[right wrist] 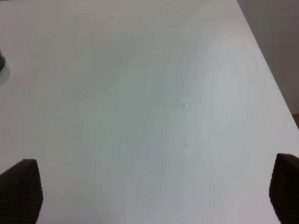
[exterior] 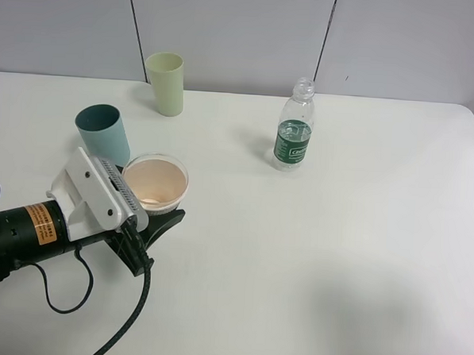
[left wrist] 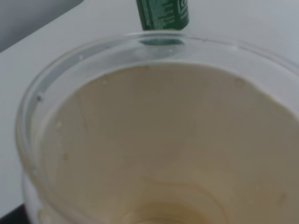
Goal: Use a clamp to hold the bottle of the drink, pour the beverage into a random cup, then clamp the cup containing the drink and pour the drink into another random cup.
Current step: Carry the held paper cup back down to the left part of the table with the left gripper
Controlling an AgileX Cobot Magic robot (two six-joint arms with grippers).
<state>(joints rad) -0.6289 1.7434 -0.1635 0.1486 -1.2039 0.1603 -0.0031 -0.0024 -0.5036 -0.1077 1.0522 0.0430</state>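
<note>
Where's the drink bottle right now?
In the high view the bottle stands upright, uncapped, right of centre toward the table's far edge, apart from the cups, untouched by either tool.

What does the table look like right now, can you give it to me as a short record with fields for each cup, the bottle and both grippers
paper cup: upright just above the table, held by the left gripper
cup contents: beige inside; liquid hard to tell
teal tumbler: upright, just behind the paper cup
pale green tumbler: upright, at the far edge
bottle: upright, uncapped, standing apart to the right
left gripper: shut on the paper cup
right gripper: open over bare table, holding nothing
</note>
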